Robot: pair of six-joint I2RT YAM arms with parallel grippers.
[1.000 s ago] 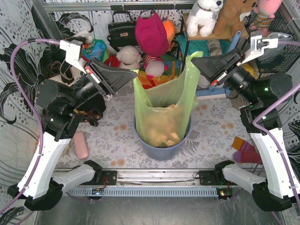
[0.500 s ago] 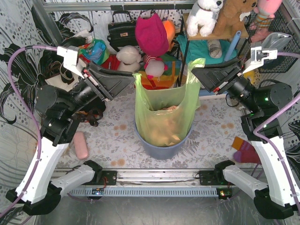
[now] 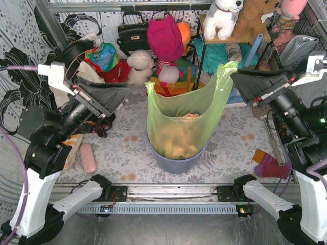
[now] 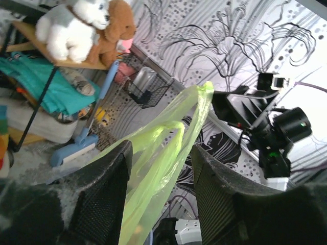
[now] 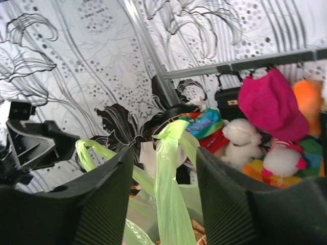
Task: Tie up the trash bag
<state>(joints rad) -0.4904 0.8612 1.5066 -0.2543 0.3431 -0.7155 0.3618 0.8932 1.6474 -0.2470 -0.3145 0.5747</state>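
The trash bag (image 3: 176, 122), thin light-green plastic with tan crumpled paper showing through, stands in a round blue-grey bin (image 3: 176, 162) at mid-table. Its two handles stick up loose at the left and right. My left gripper (image 3: 124, 92) is open, a short way left of the left handle. My right gripper (image 3: 236, 76) is open too, its tip close beside the right handle. In the left wrist view the bag (image 4: 153, 178) shows beyond the gap of the open left gripper (image 4: 162, 148). In the right wrist view a handle of the bag (image 5: 171, 194) rises in the gap of the right gripper (image 5: 164, 152), not pinched.
A pink oblong object (image 3: 88, 158) lies left of the bin and a red-purple cloth piece (image 3: 268, 164) lies right. Along the back are plush toys (image 3: 164, 38), a black handbag (image 3: 134, 33), a shelf (image 3: 235, 37) with stuffed animals and a wire basket (image 3: 309, 30).
Both grippers went from shut on the bag handles to open and let them go. Both arms drew back outward, away from the bag. The right handle leaned right.
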